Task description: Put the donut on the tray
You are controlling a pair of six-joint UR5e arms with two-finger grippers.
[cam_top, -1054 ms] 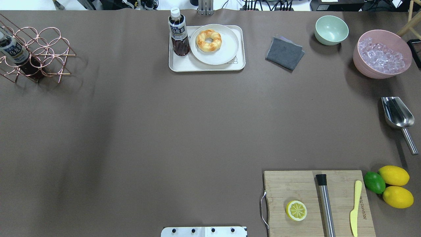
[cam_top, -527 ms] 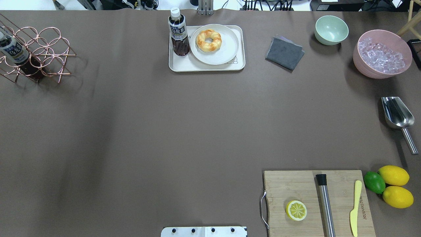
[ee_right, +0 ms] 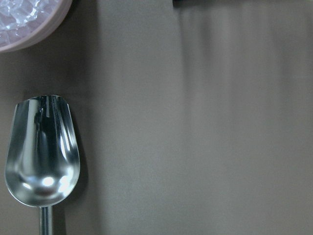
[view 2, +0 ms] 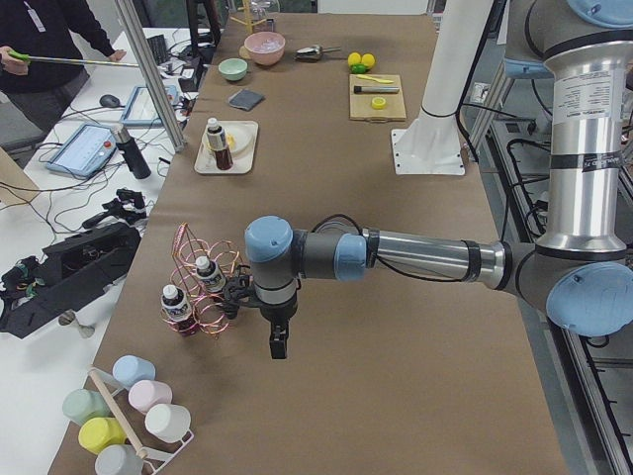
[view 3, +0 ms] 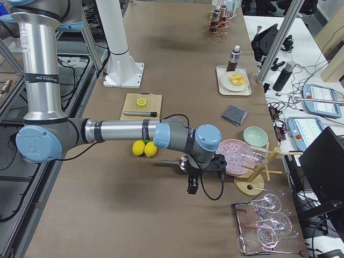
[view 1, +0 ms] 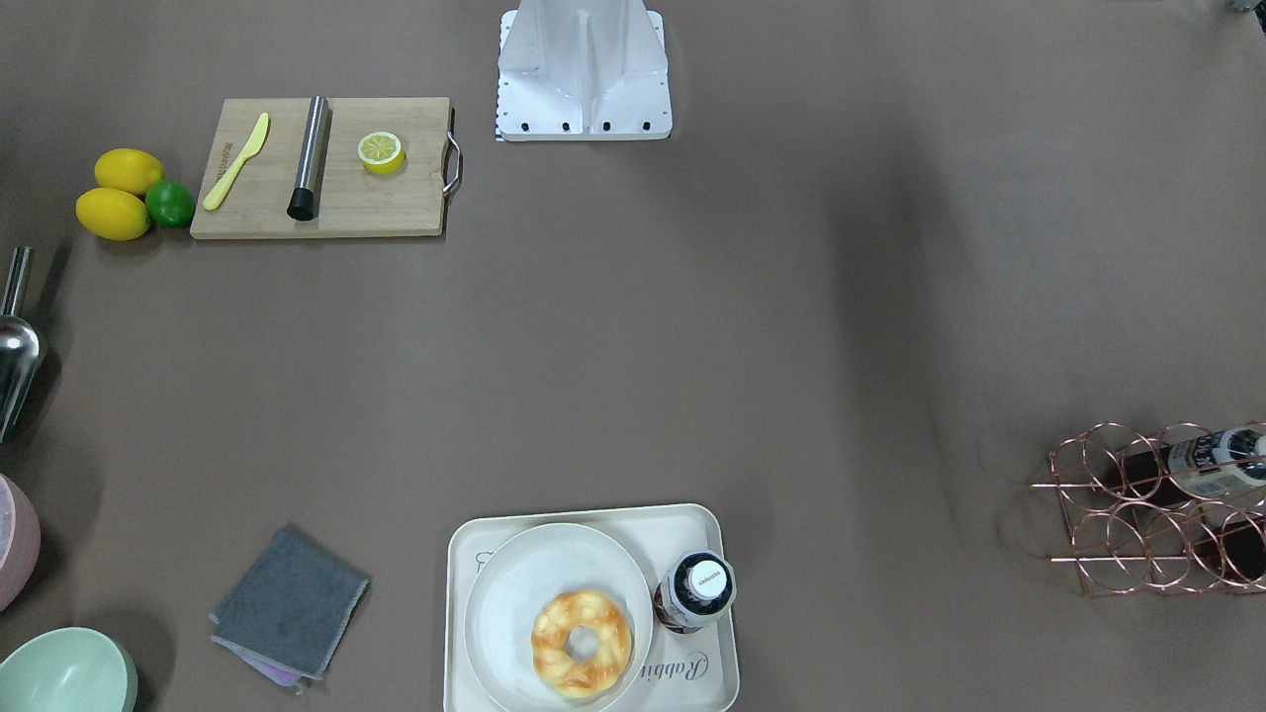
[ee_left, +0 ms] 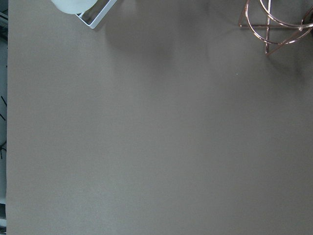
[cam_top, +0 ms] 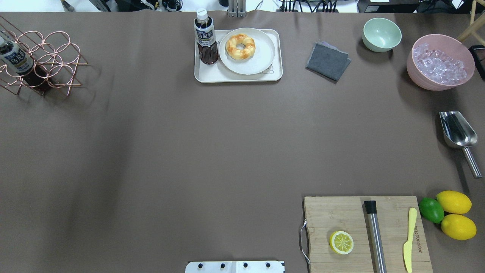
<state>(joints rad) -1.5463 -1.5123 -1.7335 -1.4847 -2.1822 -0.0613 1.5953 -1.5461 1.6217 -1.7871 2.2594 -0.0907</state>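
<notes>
The donut (cam_top: 240,46), golden-orange and ring-shaped, lies on a round cream plate (cam_top: 261,60) that sits on the cream tray (cam_top: 206,74) at the table's far middle. It also shows in the front-facing view (view 1: 582,644) and on the tray (view 1: 593,514) there. A dark tea bottle (cam_top: 205,38) stands on the tray beside the plate. My left gripper (view 2: 276,341) hangs over bare table near the copper rack, far from the tray; I cannot tell if it is open. My right gripper (view 3: 192,185) hangs near the scoop; I cannot tell its state.
A copper wire rack (cam_top: 41,60) with a bottle stands far left. A grey cloth (cam_top: 327,60), green bowl (cam_top: 381,34), pink ice bowl (cam_top: 439,66) and steel scoop (cam_top: 457,132) are on the right. A cutting board (cam_top: 341,216) holds a lemon half (cam_top: 341,242).
</notes>
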